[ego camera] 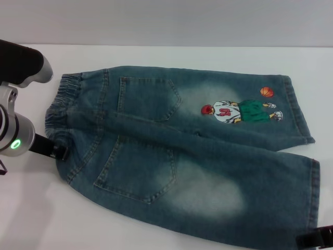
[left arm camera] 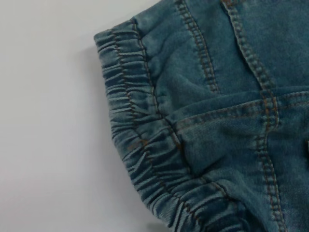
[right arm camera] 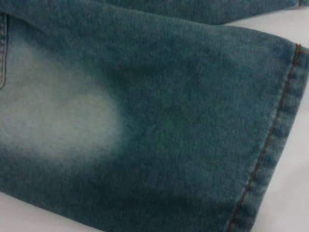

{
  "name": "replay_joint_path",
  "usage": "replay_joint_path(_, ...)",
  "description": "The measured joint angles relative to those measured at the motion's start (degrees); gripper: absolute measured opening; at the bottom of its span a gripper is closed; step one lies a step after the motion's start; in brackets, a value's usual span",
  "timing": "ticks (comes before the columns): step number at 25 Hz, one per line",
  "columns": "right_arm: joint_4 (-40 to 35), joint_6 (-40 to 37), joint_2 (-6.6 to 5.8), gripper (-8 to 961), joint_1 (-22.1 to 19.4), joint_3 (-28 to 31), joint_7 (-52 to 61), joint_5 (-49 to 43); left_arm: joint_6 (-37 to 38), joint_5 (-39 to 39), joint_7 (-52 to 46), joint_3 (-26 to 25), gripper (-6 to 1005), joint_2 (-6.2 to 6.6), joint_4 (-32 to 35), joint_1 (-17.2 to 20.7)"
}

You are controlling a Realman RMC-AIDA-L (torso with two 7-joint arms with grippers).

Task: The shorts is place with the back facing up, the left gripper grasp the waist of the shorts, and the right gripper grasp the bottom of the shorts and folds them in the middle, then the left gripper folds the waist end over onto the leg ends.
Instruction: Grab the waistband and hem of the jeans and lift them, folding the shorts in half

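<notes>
1. The long faded blue denim shorts (ego camera: 187, 151) lie flat on the white table (ego camera: 171, 54), back pockets up, long axis running across the robot's front: waist to its left, legs to its right.
2. The left gripper (ego camera: 56, 151), a black claw on a thick white-and-silver arm with a green light, sits at the nearer corner of the gathered, darker blue elastic waist of the shorts (ego camera: 63, 107). The band lies at its fingertips; I cannot tell whether the fingers are spread or closed on cloth.
3. The right gripper (ego camera: 316, 238), a black boxy shape cut off at the picture's corner, is at the nearer wide stitched leg hem (right arm camera: 270, 140). Its fingers are hidden, so their state cannot be told.
4. Each arm is already nearest its own end, as I judge it.
5. The far leg carries the cartoon basketball player print (ego camera: 240, 111).
</notes>
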Motion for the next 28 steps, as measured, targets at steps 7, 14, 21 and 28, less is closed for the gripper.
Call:
replay_joint_path(7, -0.94, -0.74, 0.01, 689, 0.27, 0.09, 0.02, -0.11, 0.70, -0.88, -0.48, 0.74, 232, 0.00, 0.24, -0.18)
replay_joint_path(14, -1.71, -1.46, 0.09, 689, 0.92, -0.89, 0.02, -2.40, 0.99, -0.97, -0.50, 0.82, 231, 0.00, 0.54, -0.40)
replay_joint_path(21, -2.18, -1.81, 0.82, 688, 1.44, -2.72, 0.02, -4.84, 1.12, -1.08, -0.50, 0.82, 231, -0.01, 0.64, -0.79)
replay_joint_path(28, -2.31, -1.23, 0.99, 688, 1.48, -2.81, 0.02, -4.53, 1.25, -1.62, -0.50, 0.83, 230, -0.01, 1.31, -1.38)
